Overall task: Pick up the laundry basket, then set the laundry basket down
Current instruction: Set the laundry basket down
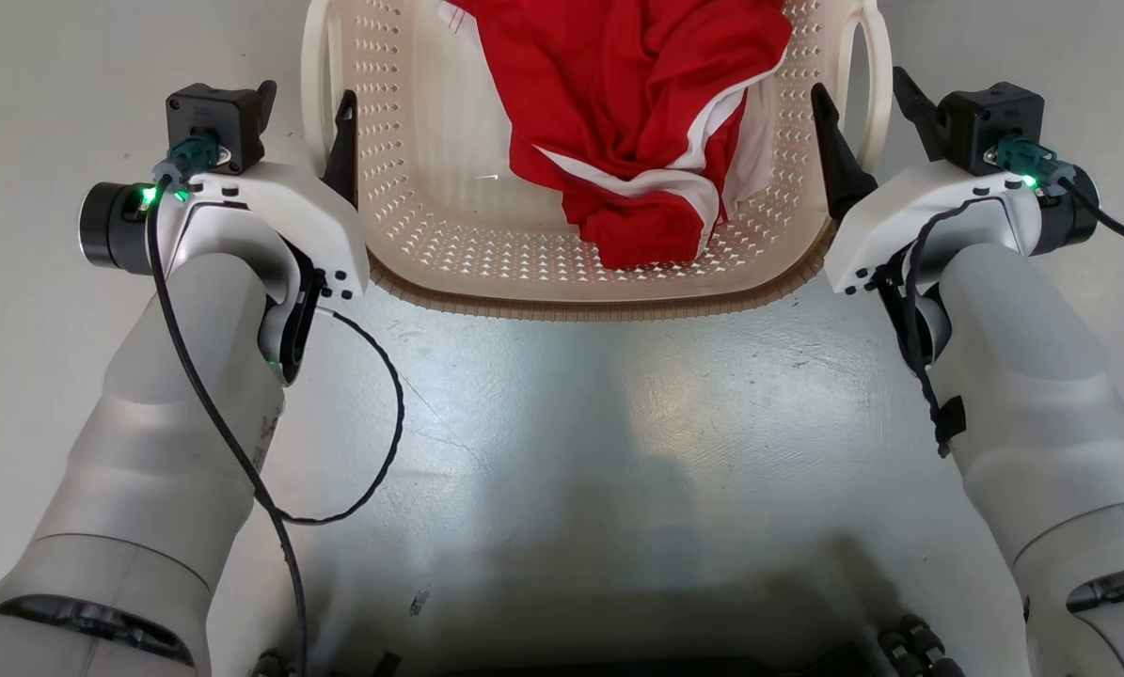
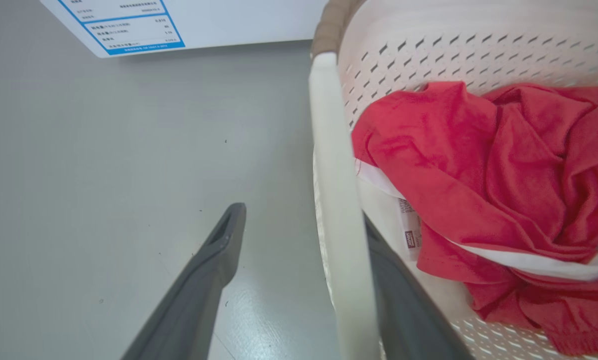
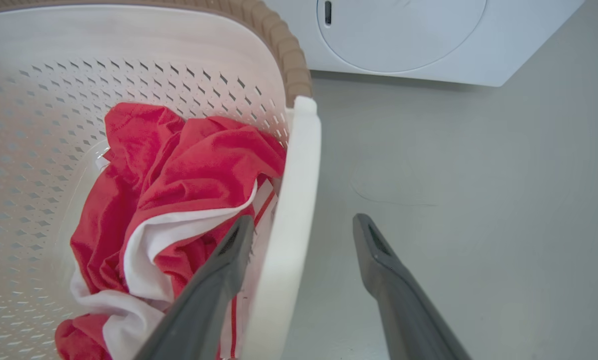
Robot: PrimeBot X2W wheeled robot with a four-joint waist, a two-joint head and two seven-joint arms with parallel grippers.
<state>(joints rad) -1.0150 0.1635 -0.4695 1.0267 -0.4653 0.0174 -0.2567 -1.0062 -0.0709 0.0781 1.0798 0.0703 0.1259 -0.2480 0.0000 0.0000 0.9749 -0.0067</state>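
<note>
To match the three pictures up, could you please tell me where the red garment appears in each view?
Head view: the red garment lies top centre, inside the laundry basket.
Left wrist view: right half, just right of the left handle.
Right wrist view: lower left, just left of the right handle.
Shared landmark: the laundry basket's brown rim.

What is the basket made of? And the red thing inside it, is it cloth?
The basket looks like hard plastic: smooth, slightly shiny cream walls with neat rows of punched holes. Its brown rim has a woven look, but it is probably moulded plastic too. The red thing looks like soft knitted cloth: matte, crumpled into folds, with white trim.
</note>
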